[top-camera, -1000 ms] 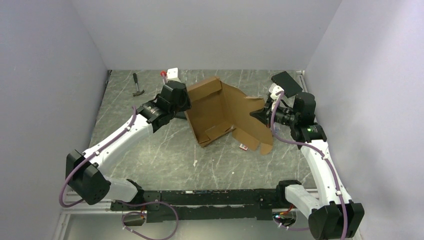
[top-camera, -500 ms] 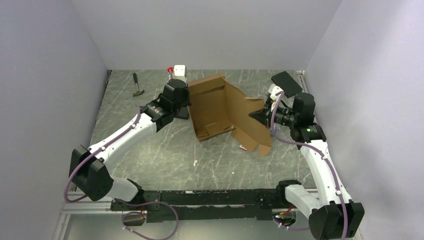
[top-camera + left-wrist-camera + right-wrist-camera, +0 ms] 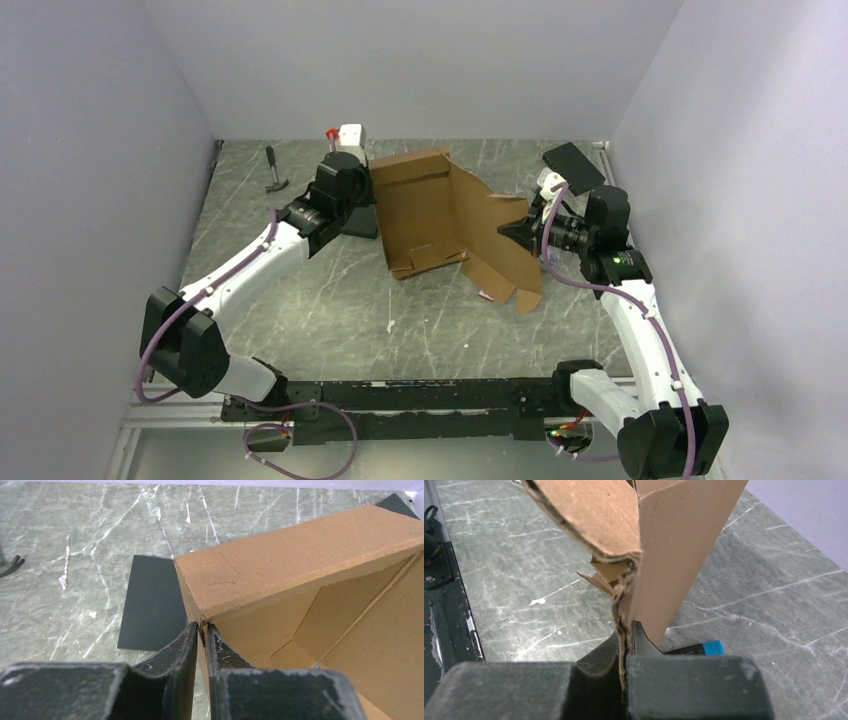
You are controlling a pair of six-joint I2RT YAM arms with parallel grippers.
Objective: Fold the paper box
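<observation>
The brown paper box [image 3: 450,225] stands half-formed in the middle of the table, its walls raised and a flap hanging toward the front right. My left gripper [image 3: 368,205] is shut on the box's left wall; in the left wrist view [image 3: 201,630] the jaws pinch the wall at its corner [image 3: 300,555]. My right gripper [image 3: 515,232] is shut on the box's right edge; in the right wrist view [image 3: 626,627] the cardboard edge [image 3: 664,555] sits between the fingers.
A flat black box [image 3: 150,602] lies on the table just left of the paper box. Another black box [image 3: 572,167] sits at the back right. A hammer [image 3: 273,170] lies at the back left. A white block [image 3: 350,138] sits on my left wrist. A blue-tipped pen [image 3: 701,648] lies under the right gripper.
My left gripper has moved toward the back and turned the box's left wall more upright and square. The right gripper has held its place on the right edge.
</observation>
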